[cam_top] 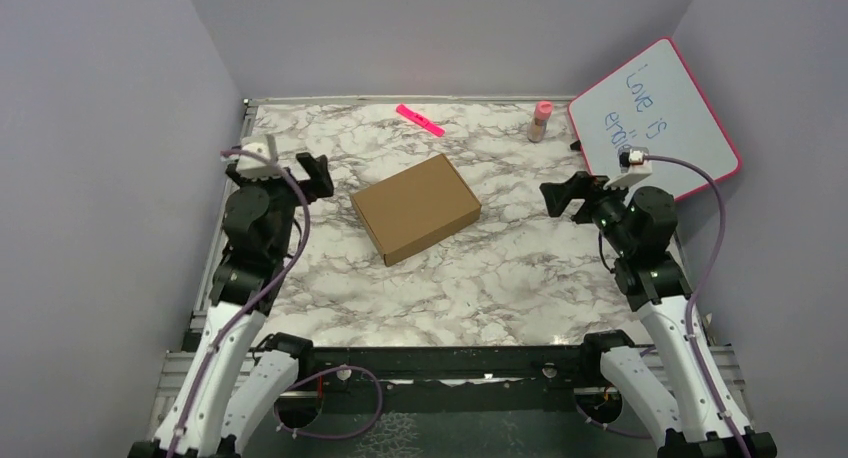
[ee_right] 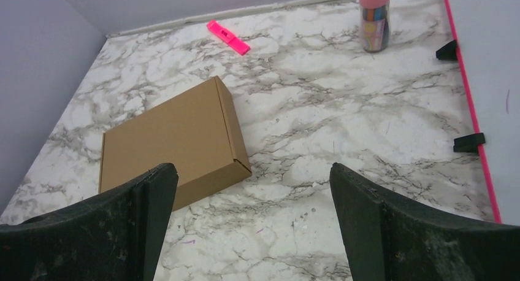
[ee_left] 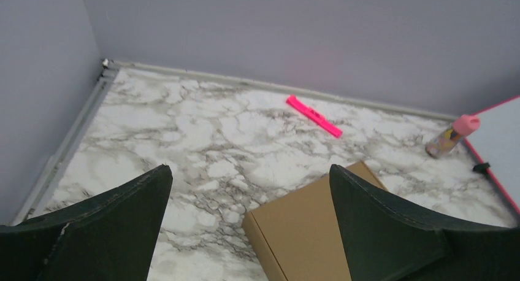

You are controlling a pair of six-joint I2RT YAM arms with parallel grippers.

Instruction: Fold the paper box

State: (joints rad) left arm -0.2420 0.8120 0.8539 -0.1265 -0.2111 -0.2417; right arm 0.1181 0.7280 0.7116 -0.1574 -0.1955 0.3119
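Observation:
The paper box (cam_top: 416, 207) is a plain brown cardboard mailer, closed into a shallow rectangular box, lying turned at an angle in the middle of the marble table. In the left wrist view the paper box (ee_left: 313, 232) lies low between the fingers, partly behind the right one. The paper box (ee_right: 172, 140) also shows at centre left in the right wrist view. My left gripper (cam_top: 312, 168) hovers left of it, open and holding nothing. My right gripper (cam_top: 568, 195) hangs to its right, open and holding nothing. Neither touches the box.
A pink marker (cam_top: 420, 120) lies near the back wall. A small pink-capped bottle (cam_top: 540, 121) stands at the back right. A pink-framed whiteboard (cam_top: 655, 118) leans against the right wall on black clips (ee_right: 469, 142). Grey walls close in three sides.

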